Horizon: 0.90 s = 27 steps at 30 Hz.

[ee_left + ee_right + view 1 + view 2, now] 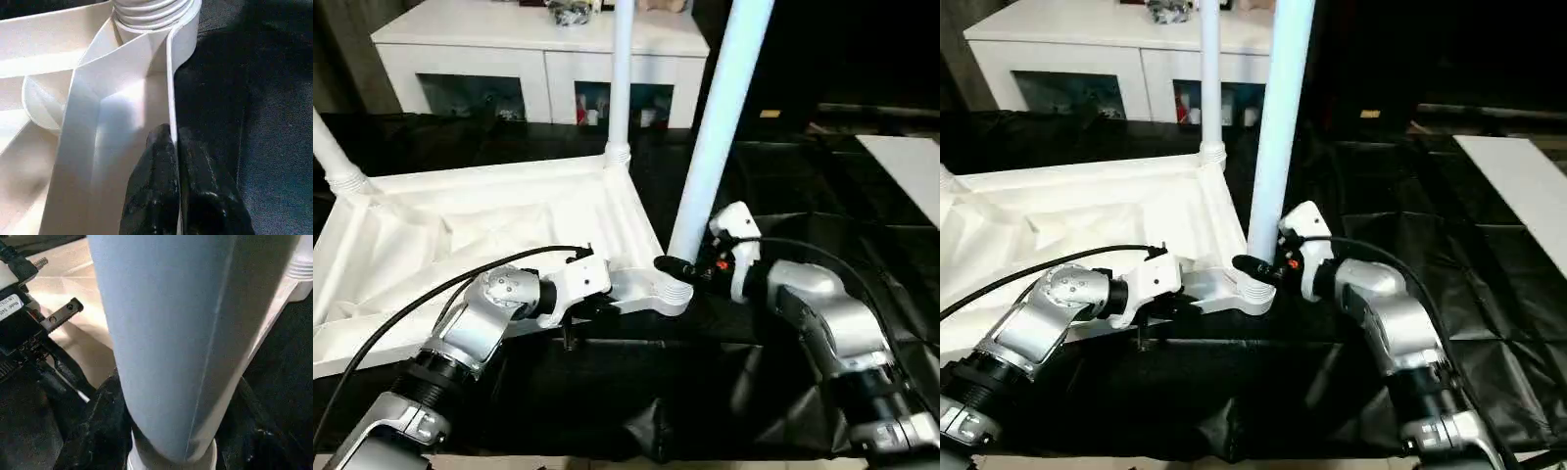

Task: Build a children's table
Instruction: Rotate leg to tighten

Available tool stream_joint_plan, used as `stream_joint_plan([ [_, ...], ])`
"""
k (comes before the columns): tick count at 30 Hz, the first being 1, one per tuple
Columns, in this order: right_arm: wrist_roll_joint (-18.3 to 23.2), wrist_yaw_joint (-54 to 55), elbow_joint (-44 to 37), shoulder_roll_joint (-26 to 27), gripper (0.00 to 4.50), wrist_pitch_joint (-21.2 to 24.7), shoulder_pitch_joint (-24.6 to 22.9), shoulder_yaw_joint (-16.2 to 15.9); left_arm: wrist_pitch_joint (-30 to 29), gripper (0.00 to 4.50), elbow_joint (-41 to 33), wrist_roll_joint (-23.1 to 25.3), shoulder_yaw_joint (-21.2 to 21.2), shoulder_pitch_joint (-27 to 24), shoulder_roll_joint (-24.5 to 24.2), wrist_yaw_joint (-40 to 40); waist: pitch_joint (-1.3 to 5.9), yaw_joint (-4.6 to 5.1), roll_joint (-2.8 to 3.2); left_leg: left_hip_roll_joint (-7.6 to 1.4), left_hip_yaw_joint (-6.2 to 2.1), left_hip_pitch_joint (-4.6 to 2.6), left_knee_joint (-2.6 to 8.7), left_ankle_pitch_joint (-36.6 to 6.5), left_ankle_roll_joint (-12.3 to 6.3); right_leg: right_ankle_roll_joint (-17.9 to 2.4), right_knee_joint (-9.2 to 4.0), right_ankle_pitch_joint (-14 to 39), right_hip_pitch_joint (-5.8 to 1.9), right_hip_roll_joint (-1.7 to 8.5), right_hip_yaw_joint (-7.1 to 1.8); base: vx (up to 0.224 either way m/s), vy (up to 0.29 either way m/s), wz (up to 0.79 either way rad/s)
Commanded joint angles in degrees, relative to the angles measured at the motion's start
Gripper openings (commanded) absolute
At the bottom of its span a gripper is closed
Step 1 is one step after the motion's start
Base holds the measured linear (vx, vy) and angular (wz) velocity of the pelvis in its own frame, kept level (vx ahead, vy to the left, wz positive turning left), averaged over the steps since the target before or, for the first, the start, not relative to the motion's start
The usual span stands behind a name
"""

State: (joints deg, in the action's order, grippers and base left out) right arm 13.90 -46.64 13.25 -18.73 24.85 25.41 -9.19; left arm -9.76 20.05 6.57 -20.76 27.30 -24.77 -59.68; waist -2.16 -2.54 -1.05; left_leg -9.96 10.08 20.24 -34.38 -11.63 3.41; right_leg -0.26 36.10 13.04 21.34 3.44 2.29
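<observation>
Left hand (173, 161) pinching tabletop (460, 235) rim, right hand (680, 266) clasping leg (715, 137) base

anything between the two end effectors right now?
Yes, in the left eye view: the tabletop's near corner socket with a leg in it, between left end effector and right end effector.

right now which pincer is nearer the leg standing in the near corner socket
Right. The right pincer wraps that leg just above its socket; the left pincer pinches the tabletop's rim beside it.
</observation>
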Motion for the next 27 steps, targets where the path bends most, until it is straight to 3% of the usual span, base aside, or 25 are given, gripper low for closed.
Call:
stream_joint_plan([
  [1, -2.86, -0.01, 6.90, -0.94, 1.85, 4.86, -2.35, -3.80, 0.88, 0.00, 0.14, 1.07, 0.24, 0.20, -0.98, 1.40, 1.68, 0.04, 0.27, -3.47, -1.64, -0.54, 5.18, -18.42, 1.06, -10.64, -6.03, 21.39, -0.81, 5.21, -3.00, 0.000, 0.000, 0.00],
  [4, -3.48, -0.48, 6.41, -1.21, 1.85, 4.05, -3.23, -4.66, 0.53, 0.00, -0.24, 0.82, 0.40, -0.17, -1.04, 1.49, 1.71, 0.20, 0.31, -3.54, -1.83, -0.62, 5.35, -19.47, 1.61, -9.83, -6.17, 22.19, -0.66, 5.19, -3.10, 0.000, 0.000, 0.00],
  [9, -4.56, 2.78, 7.08, 0.71, 1.85, 2.65, -4.62, -4.20, -1.43, 0.00, 0.85, 0.35, 1.59, -1.09, -0.58, 3.54, 1.71, 0.34, 0.34, -3.50, -1.72, -0.56, 5.49, -19.04, 1.39, -10.33, -6.16, 19.98, -0.72, 5.08, -3.15, 0.000, 0.000, 0.00],
  [11, -5.22, 5.59, 8.68, 1.83, 1.85, 1.85, -4.18, -3.54, -2.39, 0.00, 2.00, 0.39, 2.29, -0.94, -0.06, 5.23, 1.58, 0.59, 0.24, -3.40, -1.89, -0.55, 5.60, -20.45, 1.85, -9.63, -6.44, 24.04, -0.53, 5.24, -3.05, 0.000, 0.000, 0.00],
  [14, -7.21, 18.60, 14.75, 6.49, 1.85, 0.64, -1.56, 0.19, -5.94, 0.00, 4.01, 0.98, 3.26, -0.20, 2.32, 9.89, 1.30, 1.04, 0.39, -3.25, -2.16, -0.67, 5.67, -23.00, 2.62, -8.35, -6.92, 29.41, 0.00, 5.28, -2.97, 0.000, 0.000, 0.00],
  [15, -7.79, 23.76, 17.16, 8.56, 1.85, 0.09, -0.42, 1.65, -7.92, 0.00, 4.45, 0.65, 3.95, 0.22, 3.98, 11.85, 1.12, 1.70, 0.47, -3.07, -2.75, -0.73, 5.80, -25.71, 3.97, -6.38, -7.39, 35.42, 0.18, 5.55, -2.57, -0.051, 0.007, -0.11],
  [17, -7.73, 33.14, 21.46, 12.65, 1.85, -1.93, 1.98, 4.86, -11.85, 0.00, 5.26, 0.49, 5.15, 1.55, 7.91, 16.69, 1.15, 2.49, 0.85, -3.00, -3.44, -1.31, 5.91, -29.74, 4.67, -4.99, -8.04, 37.22, 0.24, 5.49, -1.83, -0.055, 0.024, -0.16],
  [20, -6.51, 41.90, 25.69, 16.74, 1.85, -4.26, 4.87, 8.54, -14.55, 0.00, 7.24, 0.81, 5.96, 3.49, 12.48, 22.57, 1.08, 3.58, 1.14, -2.94, -4.04, -1.76, 6.45, -35.49, 4.63, -4.71, -8.41, 34.03, 0.09, 5.12, -0.91, -0.028, 0.041, -0.11],
  [23, -5.34, 48.37, 30.18, 20.17, 1.85, -5.97, 8.10, 10.72, -16.83, 0.00, 9.21, -0.89, 7.41, 5.26, 18.36, 27.20, 1.12, 3.74, 1.15, -2.65, -3.71, -2.03, 6.57, -35.41, 3.77, -5.39, -8.91, 31.23, 0.32, 5.08, -1.02, -0.031, 0.056, -0.05],
  [25, -5.28, 50.83, 32.57, 21.46, 1.85, -6.85, 9.67, 11.46, -17.80, 0.00, 9.67, -1.86, 8.30, 5.87, 20.94, 28.81, 1.10, 3.56, 0.93, -2.43, -3.65, -2.13, 6.51, -35.64, 3.10, -4.78, -9.09, 31.61, 0.49, 5.14, -0.85, -0.009, 0.026, -0.01],
  [27, -5.68, 53.72, 36.34, 22.96, 1.85, -8.51, 12.11, 12.15, -19.34, 0.00, 9.68, -2.08, 8.81, 6.41, 23.47, 30.48, 1.32, 3.63, 1.08, -2.52, -3.76, -1.91, 6.66, -35.75, 2.88, -4.97, -8.93, 29.99, 0.50, 5.39, -0.93, -0.009, 0.026, -0.01],
])
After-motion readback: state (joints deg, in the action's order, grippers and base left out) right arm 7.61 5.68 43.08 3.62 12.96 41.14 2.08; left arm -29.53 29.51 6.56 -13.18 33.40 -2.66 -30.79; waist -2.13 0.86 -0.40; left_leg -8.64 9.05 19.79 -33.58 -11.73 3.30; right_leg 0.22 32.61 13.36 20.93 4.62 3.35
